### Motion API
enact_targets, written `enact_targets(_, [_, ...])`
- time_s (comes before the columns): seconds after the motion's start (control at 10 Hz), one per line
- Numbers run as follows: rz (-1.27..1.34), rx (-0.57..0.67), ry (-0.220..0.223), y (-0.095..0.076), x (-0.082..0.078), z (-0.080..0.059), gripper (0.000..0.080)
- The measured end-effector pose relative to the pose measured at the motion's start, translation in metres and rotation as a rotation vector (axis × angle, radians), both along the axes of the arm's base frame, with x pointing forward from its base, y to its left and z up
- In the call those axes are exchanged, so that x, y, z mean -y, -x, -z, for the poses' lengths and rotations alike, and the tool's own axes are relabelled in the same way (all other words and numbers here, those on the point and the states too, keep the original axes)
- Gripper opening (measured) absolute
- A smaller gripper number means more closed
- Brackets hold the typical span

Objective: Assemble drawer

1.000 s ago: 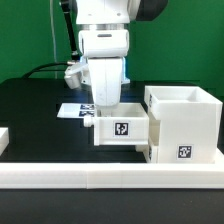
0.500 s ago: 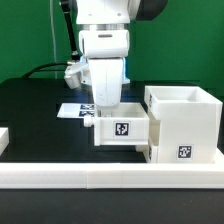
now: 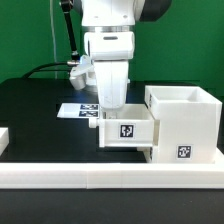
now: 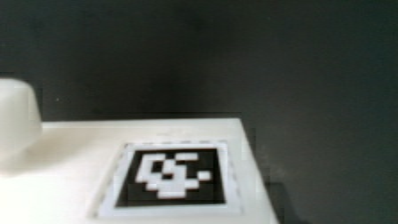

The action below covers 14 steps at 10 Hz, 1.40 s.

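The tall white housing (image 3: 185, 125) stands at the exterior view's right, open at the top, with a tag on its front. A low white tray (image 3: 127, 131) with a tag on its front wall sits against the housing's left side. My gripper (image 3: 110, 108) reaches down from above into the tray's left part, and its fingertips are hidden behind the tray wall. It appears shut on that wall. The wrist view shows a tagged white face of the tray (image 4: 169, 172) close up, with a rounded white part (image 4: 15, 115) beside it. Only one tray shows.
The marker board (image 3: 72, 110) lies on the black table behind the tray. A long low white rail (image 3: 110, 178) runs along the front, with a white end piece (image 3: 4, 138) at the exterior view's left. A black cable hangs behind the arm.
My gripper and the tray have shifted together a little toward the exterior view's right, closer to the housing.
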State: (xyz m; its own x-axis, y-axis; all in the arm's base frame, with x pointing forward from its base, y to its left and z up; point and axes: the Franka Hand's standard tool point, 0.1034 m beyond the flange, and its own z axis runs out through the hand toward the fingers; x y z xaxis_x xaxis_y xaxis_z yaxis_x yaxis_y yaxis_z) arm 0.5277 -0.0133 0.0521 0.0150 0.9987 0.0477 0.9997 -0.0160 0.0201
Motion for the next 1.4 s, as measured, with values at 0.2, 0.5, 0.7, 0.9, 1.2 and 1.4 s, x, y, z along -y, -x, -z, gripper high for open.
enact_targets(0.2, [0.007,-0.002,0.000,0.0000,0.0001,-0.0001,0.0042])
enact_targets(0.5, [0.016,-0.003,0.001,-0.0004,0.0000,-0.0013,0.0042])
enact_targets(0.7, [0.022,0.001,0.002,-0.0023,-0.0017,-0.0047,0.0042])
enact_targets(0.9, [0.028,-0.001,0.001,-0.0018,-0.0015,-0.0039,0.0042])
enact_targets(1.2, [0.028,-0.003,0.001,-0.0012,-0.0017,-0.0029,0.0042])
enact_targets(1.4, [0.008,-0.009,0.008,-0.0009,-0.0071,-0.0049,0.0042])
